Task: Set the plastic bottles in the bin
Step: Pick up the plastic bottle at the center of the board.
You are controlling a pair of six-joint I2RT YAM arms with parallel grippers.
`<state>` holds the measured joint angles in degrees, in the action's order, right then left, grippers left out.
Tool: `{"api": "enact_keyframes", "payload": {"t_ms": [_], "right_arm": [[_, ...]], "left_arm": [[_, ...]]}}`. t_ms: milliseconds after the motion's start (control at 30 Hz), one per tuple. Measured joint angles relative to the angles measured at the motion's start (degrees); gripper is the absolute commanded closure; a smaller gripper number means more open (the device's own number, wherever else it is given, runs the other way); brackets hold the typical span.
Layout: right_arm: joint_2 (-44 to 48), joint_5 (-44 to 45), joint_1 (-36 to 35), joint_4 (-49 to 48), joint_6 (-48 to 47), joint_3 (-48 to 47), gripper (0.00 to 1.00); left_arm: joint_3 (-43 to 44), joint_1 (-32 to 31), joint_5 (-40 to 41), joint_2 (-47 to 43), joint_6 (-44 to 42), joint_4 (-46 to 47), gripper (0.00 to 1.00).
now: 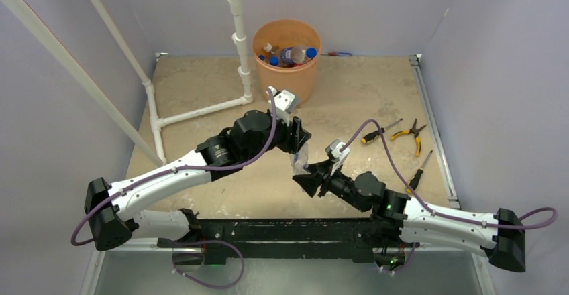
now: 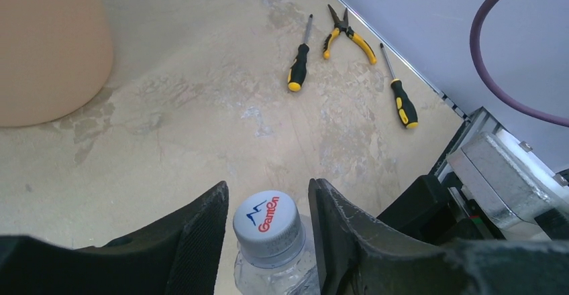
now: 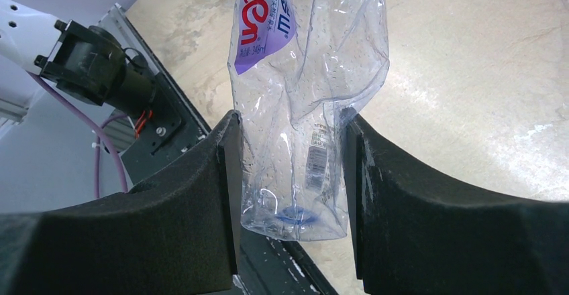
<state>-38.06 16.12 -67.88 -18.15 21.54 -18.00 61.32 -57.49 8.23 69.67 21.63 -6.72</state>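
Note:
A crumpled clear plastic bottle [image 1: 300, 161] with a white cap [image 2: 266, 220] and a purple-and-white label [image 3: 263, 20] hangs in the air between both grippers. My right gripper [image 1: 306, 177] is shut on its base [image 3: 295, 181], with both pads pressing the sides. My left gripper [image 1: 298, 145] is open round the cap and neck, with slim gaps beside the cap. The orange bin [image 1: 295, 80] stands at the far middle and holds several bottles [image 1: 294, 55]. The bin's wall shows in the left wrist view [image 2: 47, 47].
A white pipe frame [image 1: 239, 47] stands left of the bin. Two yellow-handled screwdrivers [image 1: 380, 132] [image 1: 419, 171] and pliers [image 1: 410, 133] lie at the right; they also show in the left wrist view [image 2: 298, 67] [image 2: 404, 104] [image 2: 349, 35]. Grey walls enclose the table.

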Motion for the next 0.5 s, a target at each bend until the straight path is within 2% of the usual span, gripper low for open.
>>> {"api": "enact_keyframes", "payload": {"t_ms": [100, 267, 333, 433, 500], "right_arm": [[0.2, 0.7, 0.0, 0.4, 0.0, 0.0, 0.80], [0.3, 1.0, 0.0, 0.6, 0.0, 0.0, 0.81], [0.3, 1.0, 0.0, 0.7, 0.0, 0.0, 0.82], [0.3, 1.1, 0.0, 0.9, 0.0, 0.0, 0.90], [0.3, 1.3, 0.0, 0.8, -0.1, 0.0, 1.00]], "left_arm": [[0.0, 0.0, -0.2, 0.2, 0.0, -0.3, 0.51], [0.0, 0.0, -0.3, 0.6, 0.0, -1.0, 0.61], [0.0, 0.0, -0.6, 0.6, 0.1, -1.1, 0.70], [0.0, 0.0, -0.8, 0.6, 0.5, -0.8, 1.00], [0.0, 0.0, -1.1, 0.6, 1.2, -0.2, 1.00]]}}
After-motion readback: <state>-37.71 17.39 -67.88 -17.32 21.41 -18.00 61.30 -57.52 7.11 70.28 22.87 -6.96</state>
